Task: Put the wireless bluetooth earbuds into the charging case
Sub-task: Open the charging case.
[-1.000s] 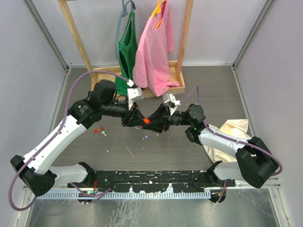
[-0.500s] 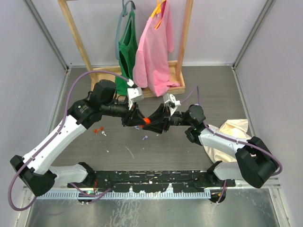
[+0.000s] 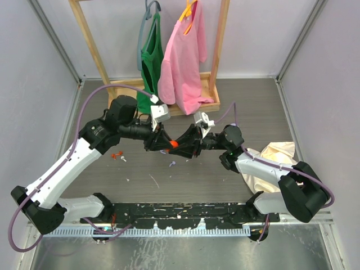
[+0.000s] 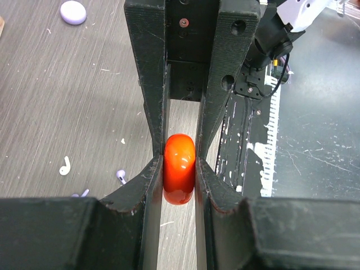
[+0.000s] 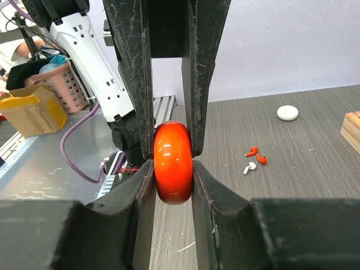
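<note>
I can see the lavender earbuds (image 4: 120, 175) lying loose on the bench (image 4: 50, 84). They are tiny, pale and stemmed, just left of my left pincer (image 4: 179, 179). One of them is half cut off by the pincer's body. The left pincer is nearly closed, clamped on a glossy orange case (image 5: 173, 169) held above the bench. The right pincer (image 5: 173, 160) is squeezed onto the same case from the opposite side. I can't make out the case's lid seam.
</note>
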